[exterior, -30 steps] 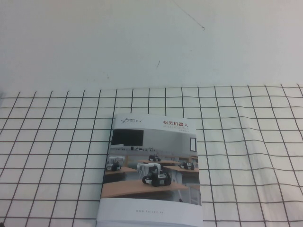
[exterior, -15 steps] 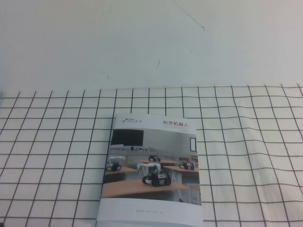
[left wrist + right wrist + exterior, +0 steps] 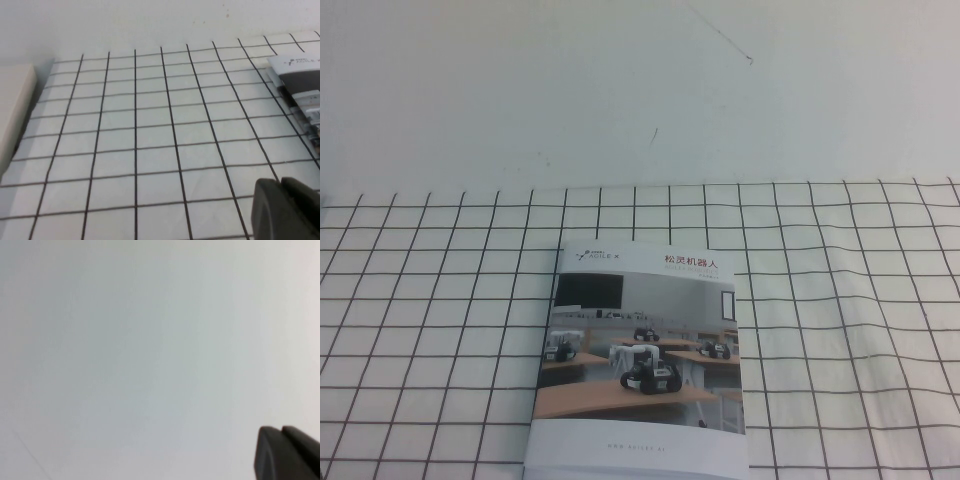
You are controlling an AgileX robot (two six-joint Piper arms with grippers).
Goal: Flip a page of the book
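The book lies closed on the checked cloth at the near middle of the table, its cover page showing small wheeled robots on classroom desks under a Chinese title. A corner of the book also shows in the left wrist view. My left gripper hovers over the cloth to the book's left, fingers pressed together and holding nothing. My right gripper is shut and empty, facing only plain white surface. Neither arm appears in the high view.
A white cloth with a black grid covers the table; a white wall stands beyond it. A beige block sits off the cloth's left edge.
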